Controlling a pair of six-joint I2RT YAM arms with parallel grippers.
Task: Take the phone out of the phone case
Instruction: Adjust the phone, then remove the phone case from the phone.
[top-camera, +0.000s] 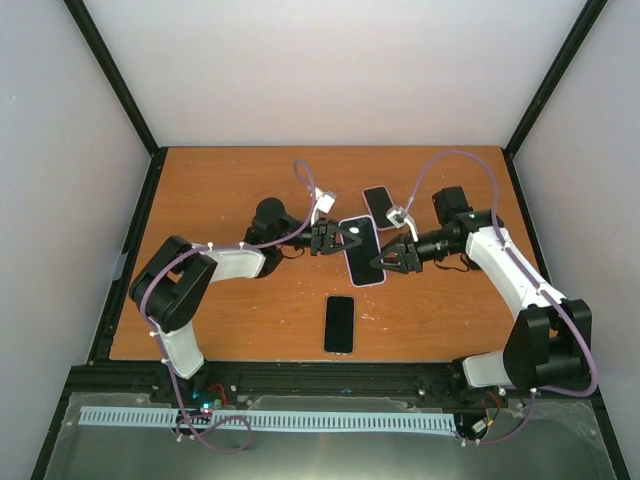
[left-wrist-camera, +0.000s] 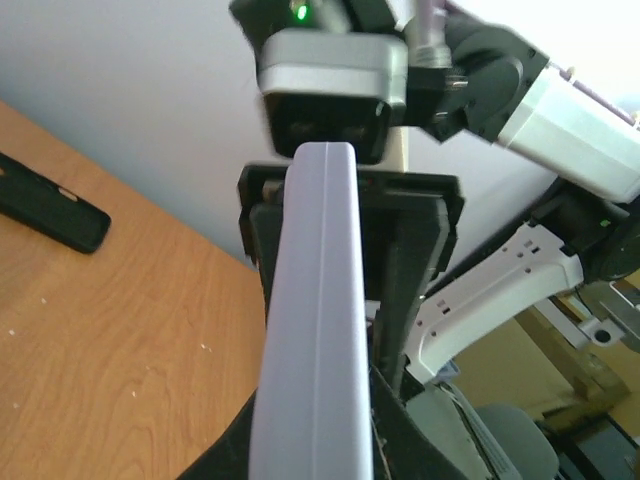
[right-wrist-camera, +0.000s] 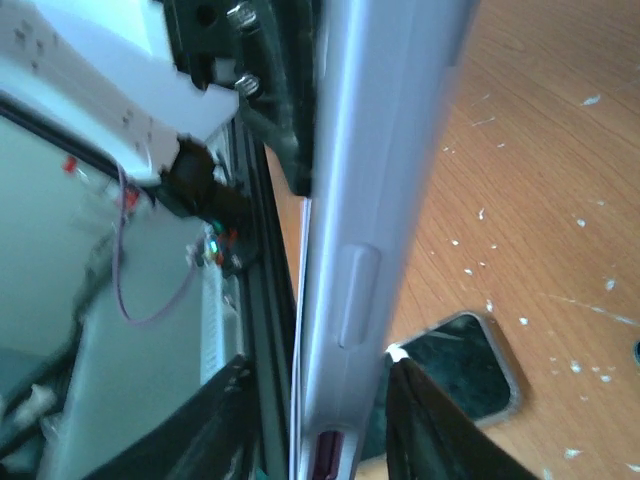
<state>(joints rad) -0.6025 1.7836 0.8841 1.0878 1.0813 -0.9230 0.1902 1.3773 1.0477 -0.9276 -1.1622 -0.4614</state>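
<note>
A phone with a dark screen sits in a lavender case (top-camera: 362, 250) and is held off the wooden table between my two grippers. My left gripper (top-camera: 335, 238) is shut on its upper left edge. My right gripper (top-camera: 390, 258) is partly open at its lower right edge. In the left wrist view the case's edge (left-wrist-camera: 315, 330) runs up between my fingers, with the left gripper (left-wrist-camera: 315, 450) at its base. In the right wrist view the case's side with a button (right-wrist-camera: 370, 230) stands between the right gripper (right-wrist-camera: 320, 430) fingers; one fingertip (right-wrist-camera: 400, 358) touches it.
A bare black phone (top-camera: 339, 323) lies on the table near the front edge; it also shows in the right wrist view (right-wrist-camera: 455, 365). A black case or phone (top-camera: 379, 206) lies behind the grippers; it also shows in the left wrist view (left-wrist-camera: 50, 205). Black frame rails border the table.
</note>
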